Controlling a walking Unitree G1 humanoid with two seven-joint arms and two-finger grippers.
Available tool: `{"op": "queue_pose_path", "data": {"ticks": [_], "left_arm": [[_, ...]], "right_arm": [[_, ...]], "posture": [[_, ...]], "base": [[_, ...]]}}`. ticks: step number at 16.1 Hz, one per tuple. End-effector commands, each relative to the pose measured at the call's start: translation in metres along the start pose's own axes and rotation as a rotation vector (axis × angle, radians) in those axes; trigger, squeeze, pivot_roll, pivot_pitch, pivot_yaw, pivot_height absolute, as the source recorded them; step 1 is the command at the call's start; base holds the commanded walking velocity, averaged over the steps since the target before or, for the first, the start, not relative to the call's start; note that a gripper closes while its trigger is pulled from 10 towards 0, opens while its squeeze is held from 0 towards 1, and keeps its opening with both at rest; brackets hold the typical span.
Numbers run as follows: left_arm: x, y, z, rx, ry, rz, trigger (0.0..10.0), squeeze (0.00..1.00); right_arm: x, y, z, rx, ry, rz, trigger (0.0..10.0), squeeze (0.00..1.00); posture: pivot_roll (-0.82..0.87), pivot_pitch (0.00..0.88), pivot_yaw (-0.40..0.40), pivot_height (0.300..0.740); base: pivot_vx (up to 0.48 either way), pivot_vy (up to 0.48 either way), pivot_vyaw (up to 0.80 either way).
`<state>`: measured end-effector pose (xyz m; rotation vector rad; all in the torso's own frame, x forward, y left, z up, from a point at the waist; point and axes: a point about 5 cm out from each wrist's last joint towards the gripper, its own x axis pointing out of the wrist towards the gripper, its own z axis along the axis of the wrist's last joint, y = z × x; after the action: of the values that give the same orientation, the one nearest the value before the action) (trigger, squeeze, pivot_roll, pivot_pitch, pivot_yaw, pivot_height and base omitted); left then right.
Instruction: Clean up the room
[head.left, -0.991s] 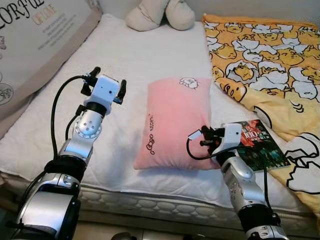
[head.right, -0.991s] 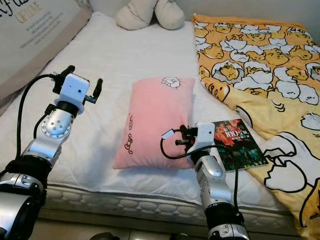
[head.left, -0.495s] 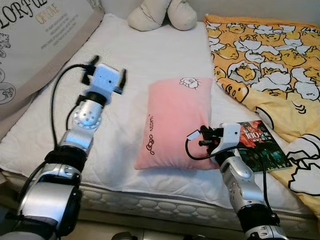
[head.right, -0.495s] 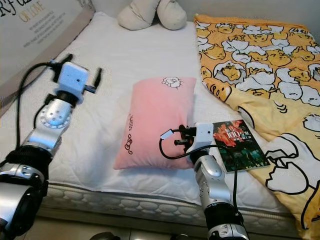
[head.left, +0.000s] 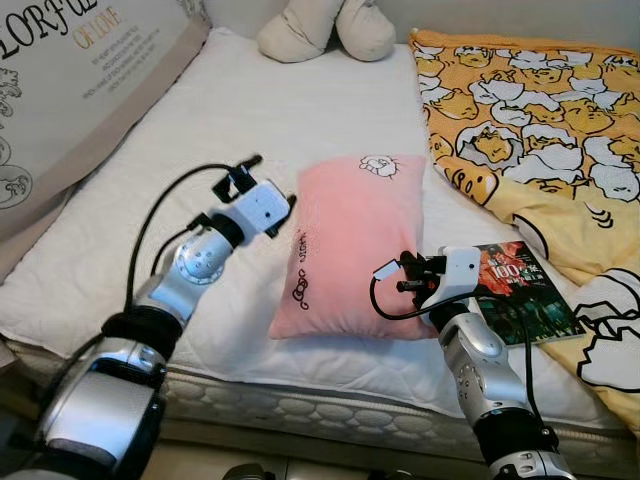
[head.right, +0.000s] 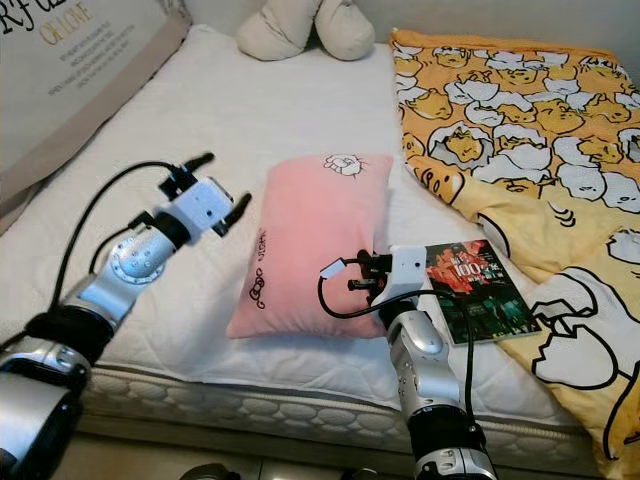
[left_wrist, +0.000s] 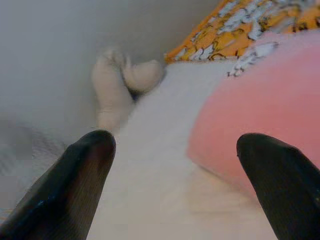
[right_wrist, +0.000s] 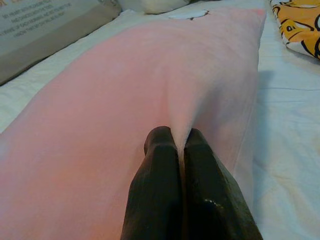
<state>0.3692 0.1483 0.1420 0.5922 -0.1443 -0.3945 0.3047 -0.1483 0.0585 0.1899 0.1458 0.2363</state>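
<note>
Mattress (head.left: 250, 110): white, quilted, bearing everything else.
Blanket (head.left: 530, 110): yellow with a cartoon egg print, spread to the right of the pink pillow, one fold reaching the right edge of the book.
Large cushion (head.left: 70, 90): grey-beige with lettering, propped along the mattress edge well to the left of the pink pillow.
Pink pillow (head.left: 355, 240): lengthwise at mid-mattress, small sheep patch at the far end, dark script along the left edge.
Plush toy (head.left: 325, 28): cream, at the head of the bed, well beyond the pink pillow.
Book (head.left: 520, 290): dark cover, flat, just right of the pillow's near right corner.
Left gripper (head.right: 215, 190): fingers spread wide, holding nothing, just beside the pillow's left edge, above the sheet.
Right gripper (right_wrist: 175, 150): fingers pressed together, pinching a fold of pillow fabric at the near right corner.
</note>
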Motion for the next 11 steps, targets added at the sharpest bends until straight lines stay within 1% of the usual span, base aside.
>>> {"op": "queue_pose_path", "data": {"ticks": [1,2,3,4,5,6,7,8,9,11], "left_arm": [[-0.004,0.001,-0.021,-0.234,0.135,0.014,10.0,0.0],[-0.008,-0.004,-0.037,-0.482,0.242,0.034,10.0,0.0],[-0.014,-0.01,-0.05,-0.678,0.316,0.05,10.0,0.0],[-0.018,-0.017,-0.057,-0.839,0.361,0.042,10.0,0.0],[-0.019,-0.02,-0.059,-0.905,0.372,0.035,10.0,0.0],[-0.02,-0.024,-0.061,-1.021,0.378,0.034,10.0,0.0],[-0.018,-0.026,-0.059,-1.1,0.376,0.012,10.0,0.0],[-0.017,-0.028,-0.057,-1.147,0.372,-0.007,10.0,0.0],[-0.013,-0.032,-0.051,-1.254,0.369,-0.06,10.0,0.0],[-0.008,-0.037,-0.044,-1.295,0.355,-0.114,10.0,0.0]], "right_arm": [[0.001,0.001,0.004,-0.003,-0.021,0.002,0.0,0.0],[0.0,0.001,0.004,-0.002,-0.02,0.001,0.0,0.0],[0.0,0.001,0.003,-0.002,-0.019,0.001,0.0,0.0],[-0.001,0.001,0.003,-0.001,-0.017,0.001,0.0,0.0],[-0.001,0.001,0.003,-0.001,-0.016,0.002,0.0,0.0],[-0.002,0.001,0.002,-0.002,-0.011,0.004,0.0,0.0],[-0.001,0.001,0.002,-0.003,-0.01,0.006,0.0,0.0],[-0.001,0.0,0.002,-0.003,-0.01,0.006,0.0,0.0],[0.001,0.001,0.005,-0.009,-0.01,0.018,0.0,0.0],[0.005,0.003,0.007,-0.009,-0.01,0.029,0.0,0.0]], "posture": [[0.01,0.0,0.024,0.74],[0.01,0.001,0.024,0.74],[0.01,0.004,0.024,0.74],[0.01,0.007,0.021,0.74],[0.01,0.008,0.02,0.74],[0.01,0.009,0.017,0.74],[0.01,0.009,0.015,0.74],[0.0,0.007,0.014,0.74],[0.0,0.0,0.012,0.74],[0.01,0.001,0.009,0.74]], "base": [[0.0,0.0,0.0],[0.0,0.0,0.0],[0.0,0.0,0.0],[0.0,0.0,0.0],[0.0,0.0,0.0],[0.0,0.0,0.0],[0.0,0.0,0.0],[0.0,0.0,0.0],[0.0,0.0,0.0],[0.0,0.0,0.0]]}}
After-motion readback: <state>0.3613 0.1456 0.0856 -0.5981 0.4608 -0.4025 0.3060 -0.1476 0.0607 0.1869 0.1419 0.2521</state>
